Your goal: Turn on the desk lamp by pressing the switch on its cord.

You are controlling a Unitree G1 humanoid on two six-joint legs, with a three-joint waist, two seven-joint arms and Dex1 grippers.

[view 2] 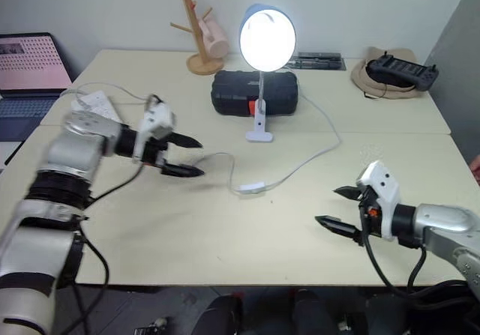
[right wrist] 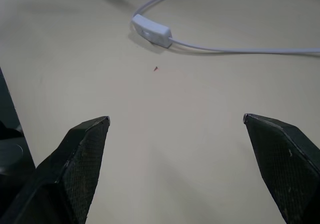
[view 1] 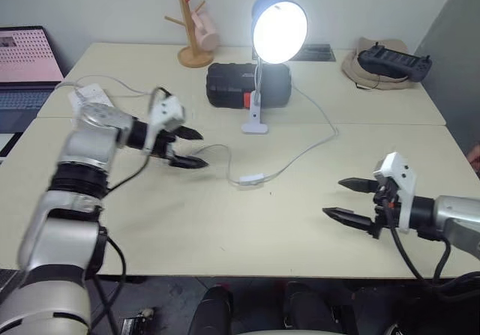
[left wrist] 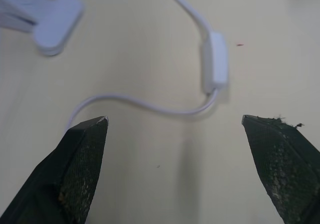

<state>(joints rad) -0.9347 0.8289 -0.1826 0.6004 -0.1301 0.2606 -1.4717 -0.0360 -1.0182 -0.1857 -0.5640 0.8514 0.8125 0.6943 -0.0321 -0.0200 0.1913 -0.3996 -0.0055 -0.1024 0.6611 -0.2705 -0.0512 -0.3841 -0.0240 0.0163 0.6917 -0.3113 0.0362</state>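
The desk lamp (view 1: 279,28) is lit on the worktop (view 1: 187,230), and the switch (view 1: 251,178) lies on its cord (view 1: 307,151) between the two hands. Left hand (view 1: 189,148) and right hand (view 1: 350,198) hover with fingers spread, grasping nothing. A careless sweep could snag the cord, bump the switch and turn off the light.

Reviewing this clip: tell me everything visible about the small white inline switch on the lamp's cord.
The small white oblong inline switch looks like smooth plastic, slightly thicker than the thin white cord running out of both its ends. It lies flat on the cream tabletop, near the middle, in front of the lit blue-shaded desk lamp. A raised rocker shows on its top in the right wrist view. Nothing but cord and table touches it: the open left gripper and the open right gripper both stand apart.
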